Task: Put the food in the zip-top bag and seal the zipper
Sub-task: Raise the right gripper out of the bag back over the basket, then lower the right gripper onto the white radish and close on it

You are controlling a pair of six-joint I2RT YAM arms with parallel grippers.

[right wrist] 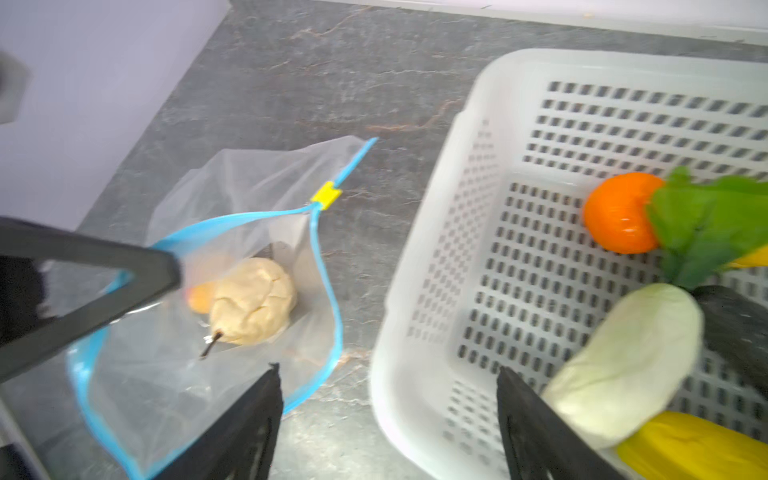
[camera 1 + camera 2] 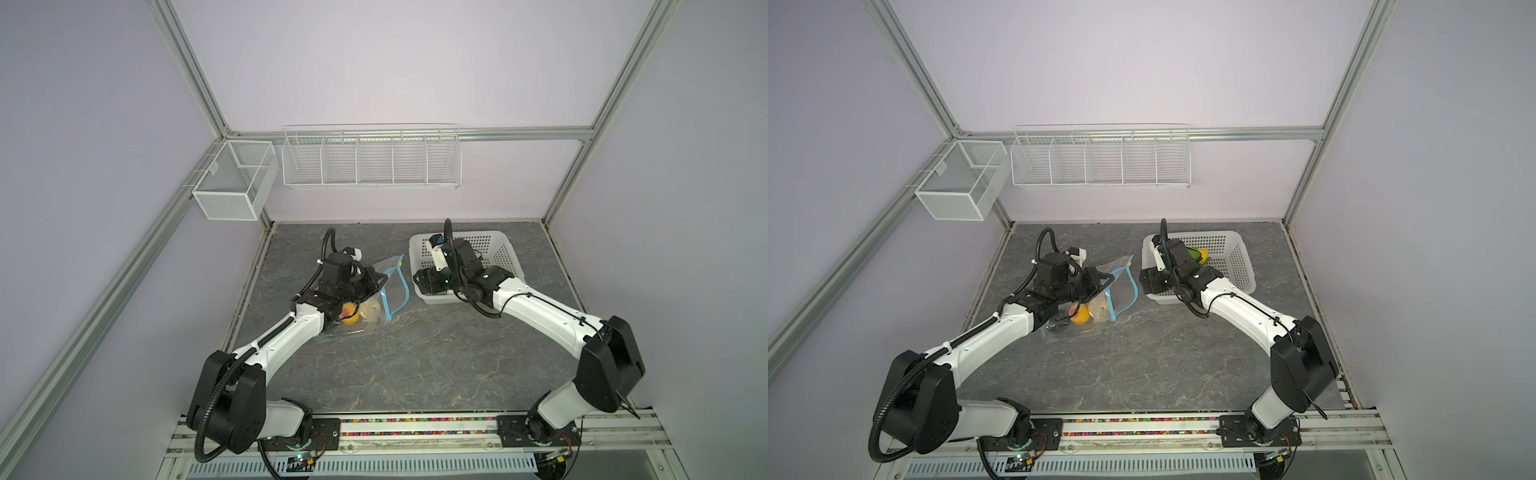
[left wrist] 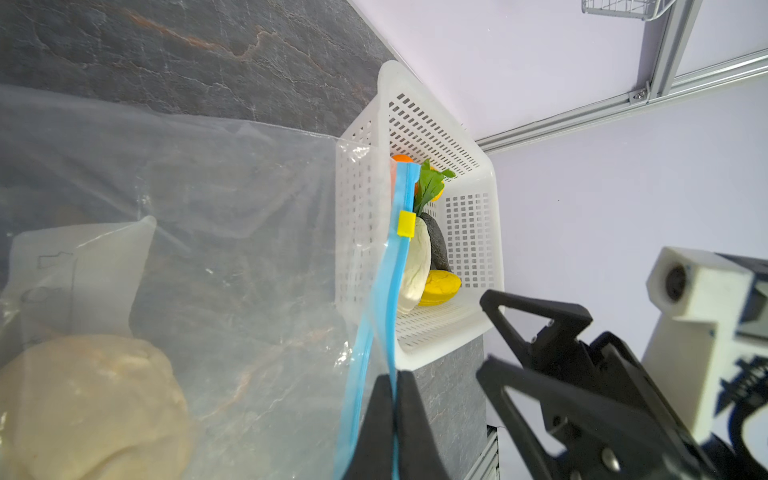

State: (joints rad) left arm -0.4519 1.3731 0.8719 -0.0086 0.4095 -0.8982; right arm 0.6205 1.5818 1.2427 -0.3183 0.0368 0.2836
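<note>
Clear bag (image 1: 232, 183) lies on the worktop (image 2: 415, 365) just beside the basket (image 1: 582, 62), mouth gaping toward it. L claw (image 3: 394, 399) is pinched tight on the blue zipper (image 3: 401, 199) with a yellow slider (image 3: 405, 223). A beige ball (image 1: 251, 301) and a peach (image 1: 201, 297) are inside the bag. R claw (image 1: 388, 372) hangs wide, empty, over the basket's rim. In the basket: orange (image 1: 619, 212), white piece (image 1: 623, 365), yellow piece (image 1: 698, 449), greens (image 1: 706, 220).

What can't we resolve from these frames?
- Clear crinkly zip-top bag: food count inside; left arm covers part in both top views, frame edge cuts the beige lumpy ball in the left wrist view.
- White perforated plastic basket: right arm hides most contents in both top views.
- Dark piece: mostly behind the white oblong piece, left wrist view; blurred, right wrist view.
</note>
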